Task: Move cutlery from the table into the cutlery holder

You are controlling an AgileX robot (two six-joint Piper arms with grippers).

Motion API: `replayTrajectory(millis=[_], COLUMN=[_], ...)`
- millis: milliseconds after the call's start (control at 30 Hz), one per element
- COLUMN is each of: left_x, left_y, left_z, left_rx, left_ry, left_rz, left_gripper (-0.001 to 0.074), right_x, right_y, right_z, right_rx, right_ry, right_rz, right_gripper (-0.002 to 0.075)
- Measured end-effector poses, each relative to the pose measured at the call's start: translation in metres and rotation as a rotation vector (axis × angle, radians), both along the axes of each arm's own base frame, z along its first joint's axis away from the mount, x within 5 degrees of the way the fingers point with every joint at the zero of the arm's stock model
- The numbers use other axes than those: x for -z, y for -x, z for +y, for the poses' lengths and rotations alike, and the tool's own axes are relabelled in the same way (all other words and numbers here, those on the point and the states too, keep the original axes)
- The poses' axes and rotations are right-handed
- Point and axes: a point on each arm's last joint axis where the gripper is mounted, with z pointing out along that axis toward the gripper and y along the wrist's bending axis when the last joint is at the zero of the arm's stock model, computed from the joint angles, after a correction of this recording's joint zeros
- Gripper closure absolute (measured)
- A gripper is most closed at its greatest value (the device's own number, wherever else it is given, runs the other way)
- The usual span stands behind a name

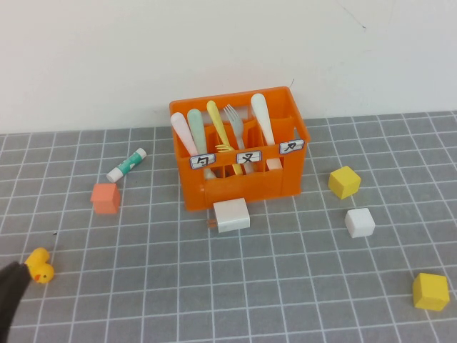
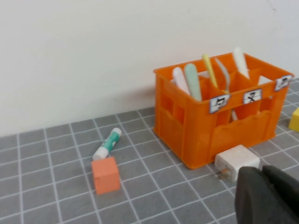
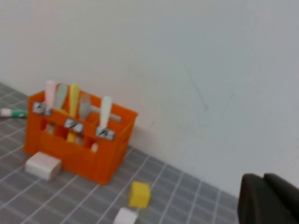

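Observation:
The orange cutlery holder (image 1: 243, 182) stands at the back middle of the grey tiled table (image 1: 285, 271). Upright in its compartments are the mint-green spoon (image 1: 196, 128), the yellow fork (image 1: 217, 123) and the grey fork (image 1: 233, 123), between a pink spoon and a white spoon. The holder also shows in the left wrist view (image 2: 233, 130) and the right wrist view (image 3: 79, 154). My left gripper (image 1: 13, 282) is raised at the near left corner, shut and empty (image 2: 261, 169). My right gripper (image 3: 263, 177) is shut and empty, off to the right and out of the high view.
A white block (image 1: 232, 214) lies against the holder's front. An orange cube (image 1: 106, 198) and a glue stick (image 1: 126, 164) are to its left, and a yellow duck (image 1: 39, 266) sits by my left gripper. Two yellow cubes (image 1: 344, 181) (image 1: 430, 291) and a white cube (image 1: 359, 223) are on the right.

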Motion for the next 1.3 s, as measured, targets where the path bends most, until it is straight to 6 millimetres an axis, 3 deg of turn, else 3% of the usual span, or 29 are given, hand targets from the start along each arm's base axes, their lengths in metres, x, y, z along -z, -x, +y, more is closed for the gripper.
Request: replayTrajectory(millis=[133, 267, 1067, 1300], left_x=[0.006, 0.006, 0.009, 0.036], left_y=[0.000, 0.000, 0.000, 0.008], left_z=[-0.002, -0.003, -0.003, 0.004], left_rx=[0.024, 0.028, 0.028, -0.022], left_ry=[-0.008, -0.012, -0.017, 0.081], left_rz=[-0.010, -0.016, -0.009, 0.074], left_gripper=[0.0736, 0.0736, 0.0736, 0.0736], right_x=[0.043, 0.072, 0.080, 0.080], right_y=[-0.001, -0.008, -0.008, -0.008], right_z=[0.007, 0.018, 0.026, 0.026], right_rx=[-0.048, -0.100, -0.154, -0.154], right_ry=[0.044, 0.111, 0.081, 0.081], right_rz=[0.046, 0.106, 0.209, 0.209], right_gripper=[0.0726, 0.0726, 0.0727, 0.0727])
